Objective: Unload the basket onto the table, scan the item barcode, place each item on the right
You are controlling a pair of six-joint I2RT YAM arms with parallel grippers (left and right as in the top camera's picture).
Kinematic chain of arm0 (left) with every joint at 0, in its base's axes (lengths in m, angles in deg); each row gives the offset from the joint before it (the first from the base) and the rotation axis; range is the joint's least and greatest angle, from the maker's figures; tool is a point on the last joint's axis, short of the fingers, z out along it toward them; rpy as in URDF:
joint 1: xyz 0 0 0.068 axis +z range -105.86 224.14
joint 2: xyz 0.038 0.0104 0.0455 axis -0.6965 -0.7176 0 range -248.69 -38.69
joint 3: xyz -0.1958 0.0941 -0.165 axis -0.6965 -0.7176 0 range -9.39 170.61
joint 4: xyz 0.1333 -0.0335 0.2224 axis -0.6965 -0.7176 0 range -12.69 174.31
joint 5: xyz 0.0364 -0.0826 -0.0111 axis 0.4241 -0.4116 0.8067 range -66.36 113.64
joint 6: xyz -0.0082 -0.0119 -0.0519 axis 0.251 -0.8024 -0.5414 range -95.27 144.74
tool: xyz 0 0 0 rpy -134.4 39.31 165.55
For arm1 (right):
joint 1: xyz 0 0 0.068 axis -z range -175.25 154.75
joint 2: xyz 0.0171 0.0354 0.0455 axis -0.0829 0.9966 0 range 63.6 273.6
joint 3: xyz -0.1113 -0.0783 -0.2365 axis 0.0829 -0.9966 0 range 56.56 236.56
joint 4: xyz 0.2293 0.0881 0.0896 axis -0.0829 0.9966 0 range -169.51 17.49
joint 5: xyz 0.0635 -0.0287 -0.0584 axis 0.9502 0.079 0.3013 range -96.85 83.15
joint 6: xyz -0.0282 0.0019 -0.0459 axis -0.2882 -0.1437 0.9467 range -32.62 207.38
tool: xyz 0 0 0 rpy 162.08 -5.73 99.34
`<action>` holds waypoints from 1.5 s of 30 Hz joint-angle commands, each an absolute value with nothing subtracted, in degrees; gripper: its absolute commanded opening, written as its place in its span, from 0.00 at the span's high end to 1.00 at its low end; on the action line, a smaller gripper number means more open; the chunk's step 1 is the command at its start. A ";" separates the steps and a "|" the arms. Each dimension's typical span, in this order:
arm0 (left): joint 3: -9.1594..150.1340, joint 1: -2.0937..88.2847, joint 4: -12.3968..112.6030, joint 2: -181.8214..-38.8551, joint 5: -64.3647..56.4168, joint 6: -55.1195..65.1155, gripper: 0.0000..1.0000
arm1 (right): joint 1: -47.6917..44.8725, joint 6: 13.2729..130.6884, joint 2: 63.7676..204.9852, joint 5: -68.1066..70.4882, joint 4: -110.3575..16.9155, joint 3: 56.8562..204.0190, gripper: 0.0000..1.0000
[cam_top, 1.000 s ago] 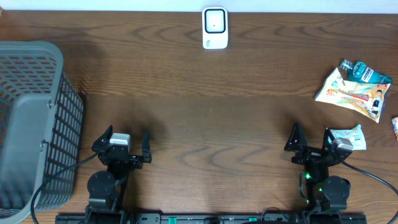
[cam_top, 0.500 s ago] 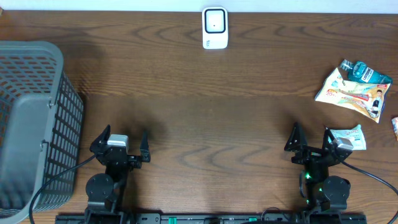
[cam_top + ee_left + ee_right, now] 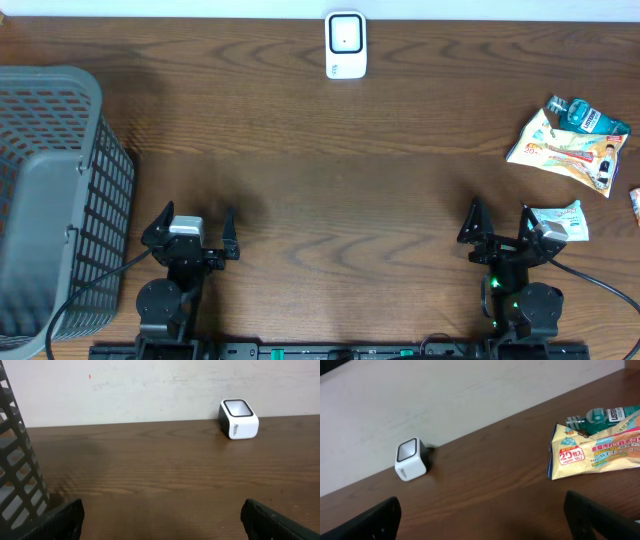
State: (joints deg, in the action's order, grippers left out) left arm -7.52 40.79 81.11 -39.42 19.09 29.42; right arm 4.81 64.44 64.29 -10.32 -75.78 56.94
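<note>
**Barcode run not yet begun: both pincers wide, goods untouched**

Grey mesh basket (image 3: 50,200) stands just left of the left pincer (image 3: 194,226), prob. as the drop-off for scanned goods; nothing shows inside it from overhead. That pincer is raised at the near edge of the table, jaws spread w/ nothing between them, aimed fwd across the wood. White cube scanner (image 3: 346,45), dark window up, is far ahead of both pincers & between their lines of reach, hard by the pale wall (image 3: 150,385). That looks like a spot where either arm could present a pkg.

Right pincer (image 3: 501,224) mirrors its twin: jaws spread, empty, parked at the near edge. The task's goods all lie on its side. Small pale pouch (image 3: 562,222) is just right of it; can't tell whether or not it's touching the wrist. Further ahead & to its right, an orange-and-white pack of wipes lies flat. A teal bottle (image 3: 588,115) lies on its side at the pack's far edge, partly overlapped by it in the right wrist view. One more pkg (image 3: 635,205) peeks in at the frame's edge, too cropped to identify.

Which item is meant for scanning isn't clear. The layout suggests the right arm picks & scans at centre, then the left arm bins.

Surface is a dark brown wood-grain table (image 3: 320,180), matte. The room beyond is a plain, scuffed off-white wall, no other fixtures seen.
</note>
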 commanded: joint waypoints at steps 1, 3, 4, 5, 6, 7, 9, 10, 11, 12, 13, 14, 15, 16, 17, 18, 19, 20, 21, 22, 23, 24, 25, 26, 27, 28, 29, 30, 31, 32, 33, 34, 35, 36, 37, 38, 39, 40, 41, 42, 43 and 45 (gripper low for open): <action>-8.44 41.14 79.21 -38.77 18.30 29.34 0.00 | 5.16 65.36 63.99 -11.19 -75.63 56.88 0.01; -8.44 41.14 79.21 -38.77 18.30 29.34 0.00 | 5.16 65.36 63.99 -11.19 -75.63 56.88 0.01; -8.44 41.27 79.21 -38.77 18.30 29.36 0.00 | 5.16 65.36 63.99 -11.19 -75.63 56.88 0.01; -8.44 41.58 79.21 -38.77 18.30 29.34 0.00 | 5.16 65.36 63.99 -11.19 -75.63 56.88 0.01; -8.44 41.75 79.21 -38.77 18.30 29.34 0.00 | 5.16 65.36 63.99 -11.19 -75.63 56.88 0.01; -8.44 41.90 79.21 -38.77 18.32 29.34 0.00 | 5.16 65.36 63.99 -11.19 -75.63 56.88 0.01; -8.44 41.95 79.21 -38.79 18.30 29.34 0.00 | 5.16 65.36 63.99 -11.19 -75.65 56.88 0.01; -8.44 41.95 79.21 -38.79 18.30 29.34 0.00 | 5.16 65.36 63.99 -11.19 -75.63 56.88 0.01; -8.44 41.95 79.21 -38.79 18.30 29.34 0.00 | 5.16 65.36 63.99 -11.19 -75.65 56.88 0.01; -8.44 41.95 79.21 -38.81 18.30 29.36 0.00 | 5.16 65.36 63.99 -11.19 -75.63 56.88 0.01; -8.44 41.95 79.21 -38.83 18.30 29.34 0.00 | 5.16 65.36 63.99 -11.19 -75.63 56.88 0.01; -8.44 41.95 79.21 -38.86 18.30 29.36 0.00 | 5.16 65.36 63.99 -11.19 -75.63 56.88 0.01; -8.44 41.95 79.21 -38.90 18.30 29.34 0.00 | 5.16 65.36 63.99 -11.19 -75.63 56.88 0.01; -8.44 41.95 79.21 -38.90 18.30 29.34 0.00 | 5.16 65.36 63.99 -11.19 -75.63 56.88 0.01; -8.44 41.95 79.21 -38.90 18.30 29.34 0.00 | 5.16 65.36 63.99 -11.19 -75.63 56.88 0.01; -8.44 41.95 79.21 -38.90 18.30 29.34 0.00 | 5.16 65.36 63.99 -11.19 -75.63 56.88 0.01; -8.44 41.95 79.21 -38.90 18.30 29.34 0.00 | 5.16 65.36 63.99 -11.19 -75.63 56.88 0.01; -8.44 41.95 79.21 -38.90 18.30 29.34 0.00 | 5.16 65.36 63.99 -11.17 -75.63 56.88 0.01; -8.44 41.95 79.21 -38.90 18.30 29.34 0.00 | 5.16 65.36 63.99 -11.19 -75.63 56.88 0.01; -8.44 41.95 79.21 -38.90 18.30 29.34 0.00 | 5.16 65.36 63.99 -11.19 -75.63 56.88 0.01; -8.44 41.95 79.21 -38.90 18.30 29.34 0.00 | 5.16 65.36 63.99 -11.19 -75.63 56.88 0.01; -8.44 41.95 79.21 -38.90 18.30 29.34 0.00 | 5.16 65.36 63.99 -11.19 -75.63 56.88 0.01; -8.44 41.95 79.21 -38.90 18.30 29.34 0.00 | 5.16 65.42 63.99 -11.50 -75.69 56.88 0.01; -8.44 41.95 79.21 -38.90 18.30 29.34 0.00 | 5.20 65.40 63.99 -12.92 -75.85 56.88 0.01; -8.44 41.95 79.21 -38.90 18.30 29.34 0.00 | 5.20 65.38 63.99 -13.95 -75.93 56.88 0.01; -8.44 41.95 79.21 -38.90 18.30 29.34 0.00 | 5.20 65.42 63.99 -14.21 -76.04 56.88 0.01; -8.44 41.95 79.21 -38.90 18.30 29.34 0.00 | 5.20 65.45 63.99 -14.29 -76.02 56.88 0.01; -8.44 41.95 79.21 -38.90 18.30 29.34 0.00 | 5.20 66.14 63.99 -14.25 -76.02 56.88 0.01; -8.44 41.95 79.21 -38.90 18.30 29.34 0.00 | 5.20 68.18 63.99 -14.14 -76.00 56.88 0.01; -8.44 41.95 79.21 -38.90 18.30 29.34 0.00 | 5.20 71.04 63.99 -13.75 -75.95 56.88 0.01; -8.44 41.95 79.21 -38.90 18.30 29.34 0.00 | 5.18 73.20 63.99 -13.75 -75.95 56.88 0.01; -8.44 41.95 79.21 -38.90 18.30 29.34 0.00 | 5.20 75.85 63.99 -13.77 -75.95 56.88 0.01; -8.44 41.95 79.21 -38.90 18.30 29.36 0.00 | 5.20 78.25 63.99 -13.79 -75.98 56.88 0.01; -8.44 41.95 79.21 -38.90 18.30 29.34 0.00 | 5.20 80.00 63.99 -13.79 -75.98 56.88 0.01; -8.44 41.95 79.21 -38.90 18.30 29.34 0.00 | 5.20 81.95 63.99 -13.79 -76.00 56.88 0.01; -8.44 41.95 79.21 -38.92 18.30 29.34 0.00 | 5.20 83.72 63.99 -13.79 -76.00 56.88 0.01; -8.44 41.95 79.21 -38.90 18.30 29.34 0.00 | 5.20 85.40 63.99 -13.79 -76.00 56.88 0.01; -8.44 41.95 79.21 -38.90 18.30 29.34 0.00 | 5.20 86.41 63.99 -13.79 -76.00 56.88 0.01; -8.44 41.95 79.21 -38.90 18.30 29.34 0.00 | 5.20 87.15 63.99 -13.79 -75.98 56.88 0.01; -8.44 41.95 79.21 -38.90 18.30 29.34 0.00 | 5.20 87.56 63.99 -13.81 -75.98 56.88 0.01; -8.44 41.95 79.21 -38.90 18.30 29.34 0.00 | 5.20 87.70 63.99 -13.86 -75.98 56.88 0.01; -8.44 41.95 79.21 -38.90 18.30 29.34 0.00 | 5.20 87.67 63.99 -13.81 -75.95 56.88 0.01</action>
